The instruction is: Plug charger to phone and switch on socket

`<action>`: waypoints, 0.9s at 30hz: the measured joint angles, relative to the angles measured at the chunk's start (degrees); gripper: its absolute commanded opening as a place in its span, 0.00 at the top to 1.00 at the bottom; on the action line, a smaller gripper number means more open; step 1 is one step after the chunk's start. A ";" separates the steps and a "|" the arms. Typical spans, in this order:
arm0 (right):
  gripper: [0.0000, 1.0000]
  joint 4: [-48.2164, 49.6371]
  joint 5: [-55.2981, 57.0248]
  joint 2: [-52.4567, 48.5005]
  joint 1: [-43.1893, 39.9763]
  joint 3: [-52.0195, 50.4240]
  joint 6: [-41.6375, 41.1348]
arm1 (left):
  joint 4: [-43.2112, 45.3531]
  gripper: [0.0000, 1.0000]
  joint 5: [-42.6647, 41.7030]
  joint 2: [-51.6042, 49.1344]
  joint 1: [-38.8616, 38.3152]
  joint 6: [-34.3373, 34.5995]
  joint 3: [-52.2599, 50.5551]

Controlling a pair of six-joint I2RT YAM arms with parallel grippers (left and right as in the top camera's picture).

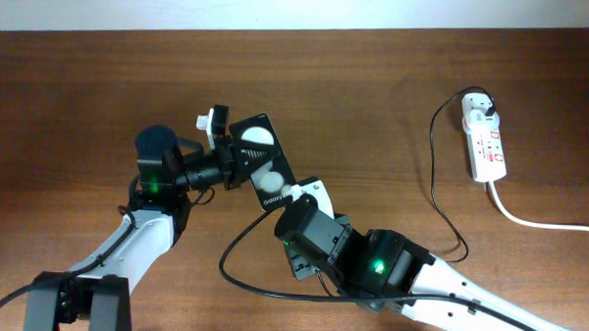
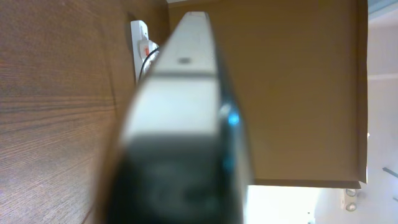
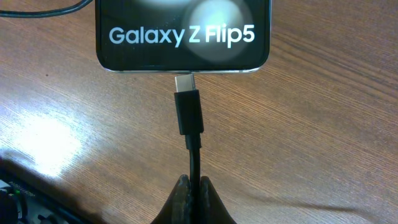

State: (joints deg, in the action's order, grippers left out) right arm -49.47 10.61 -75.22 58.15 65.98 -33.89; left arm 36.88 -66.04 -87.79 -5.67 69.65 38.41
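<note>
The phone [image 1: 258, 156], a black slab with two white circles, is held by my left gripper [image 1: 223, 149], which is shut on its edge. In the left wrist view the phone's edge [image 2: 186, 93] fills the middle, blurred. My right gripper [image 1: 295, 195] is shut on the charger [image 1: 433, 180] cable just behind its plug. In the right wrist view the fingers [image 3: 194, 186] pinch the cable, and the plug [image 3: 189, 112] points at the phone [image 3: 183, 31]; its metal tip meets the middle of the bottom edge. The socket [image 1: 485, 145] lies at the far right with the white adapter in it.
The black cable loops over the table from the adapter, past my right arm, to my right gripper. A thick white cord [image 1: 528, 221] runs off right from the socket. The socket also shows far off in the left wrist view [image 2: 140, 43].
</note>
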 measured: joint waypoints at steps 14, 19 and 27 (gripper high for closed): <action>0.96 0.24 -0.63 0.00 0.00 0.00 -1.49 | 0.00 1.00 -0.17 0.00 0.00 0.00 0.00; 0.96 0.24 -1.01 0.00 0.00 0.00 -2.14 | 0.00 1.00 -0.37 0.00 0.00 0.00 0.00; 0.96 0.61 -2.05 0.00 -0.04 0.00 -2.19 | 0.00 1.00 -1.36 0.00 0.00 0.00 0.00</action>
State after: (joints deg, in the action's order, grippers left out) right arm -48.86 8.56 -75.22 58.11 65.98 -36.07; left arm 36.88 -67.40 -87.79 -5.67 69.65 38.41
